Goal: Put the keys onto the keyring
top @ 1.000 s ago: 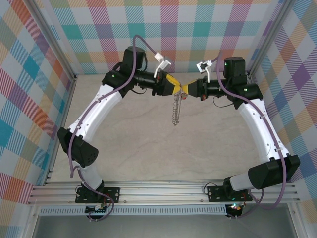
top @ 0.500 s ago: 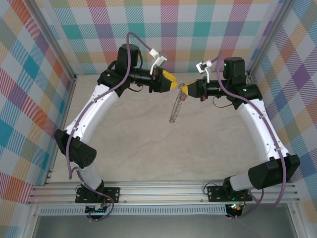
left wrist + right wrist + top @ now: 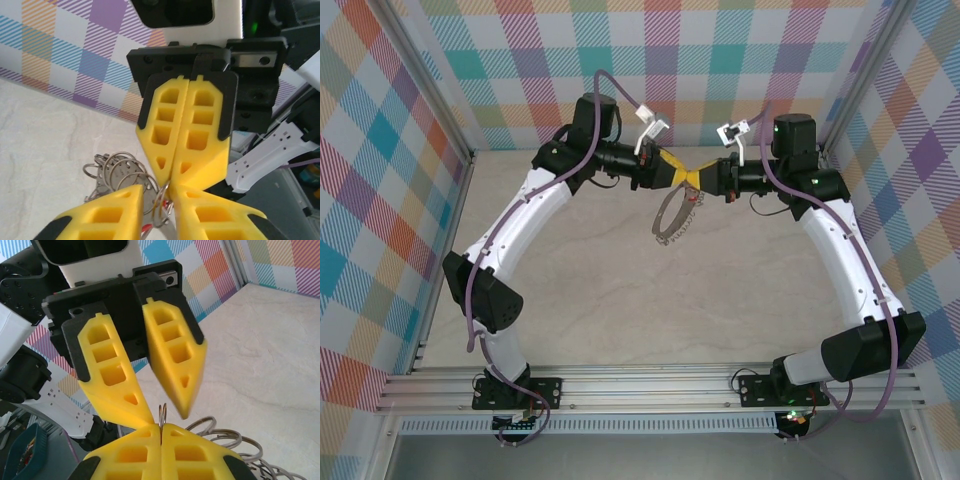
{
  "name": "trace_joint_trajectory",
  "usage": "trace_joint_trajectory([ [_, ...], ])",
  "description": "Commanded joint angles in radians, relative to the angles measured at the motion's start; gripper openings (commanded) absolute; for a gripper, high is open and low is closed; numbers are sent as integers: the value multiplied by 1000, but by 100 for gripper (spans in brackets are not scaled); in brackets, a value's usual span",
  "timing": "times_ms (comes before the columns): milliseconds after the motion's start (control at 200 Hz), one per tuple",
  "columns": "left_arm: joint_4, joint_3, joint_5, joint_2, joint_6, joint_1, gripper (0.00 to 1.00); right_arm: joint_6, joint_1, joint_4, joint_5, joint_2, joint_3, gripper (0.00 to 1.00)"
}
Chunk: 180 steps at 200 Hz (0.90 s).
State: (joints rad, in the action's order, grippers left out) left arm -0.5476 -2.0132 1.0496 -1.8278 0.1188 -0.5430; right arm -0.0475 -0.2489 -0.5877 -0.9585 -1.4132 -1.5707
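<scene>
Dangling keyring overhead, right wrist view adds right fingers clamped on it, left fingers parted

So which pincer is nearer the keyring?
Right. The right pincer is shut on a loop of the keyring; the left pincer faces it tip to tip, jaws slightly apart around that loop.

The keyring is a grey metal hoop fringed with small silver loops. It hangs in the air above the surface, tilted so that it reads as an open oval. One thin wire loop at its top is clamped in the closed right pincer. Of the keys, only a red sliver of tag shows, just beside those loops.
</scene>
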Motion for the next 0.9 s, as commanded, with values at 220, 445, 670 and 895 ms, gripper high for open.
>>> trace_joint_trajectory([
  [220,25,-26,52,1,-8,-35,0,-17,-6,51,-44,8,9,0],
  [445,231,93,-25,54,-139,-43,0,-49,0,78,-15,25,18,10],
  [670,466,225,-106,133,-260,-38,0,-120,56,171,-13,89,94,40],
  [895,505,246,-104,155,-289,-38,0,-170,84,242,-25,124,176,41],
])
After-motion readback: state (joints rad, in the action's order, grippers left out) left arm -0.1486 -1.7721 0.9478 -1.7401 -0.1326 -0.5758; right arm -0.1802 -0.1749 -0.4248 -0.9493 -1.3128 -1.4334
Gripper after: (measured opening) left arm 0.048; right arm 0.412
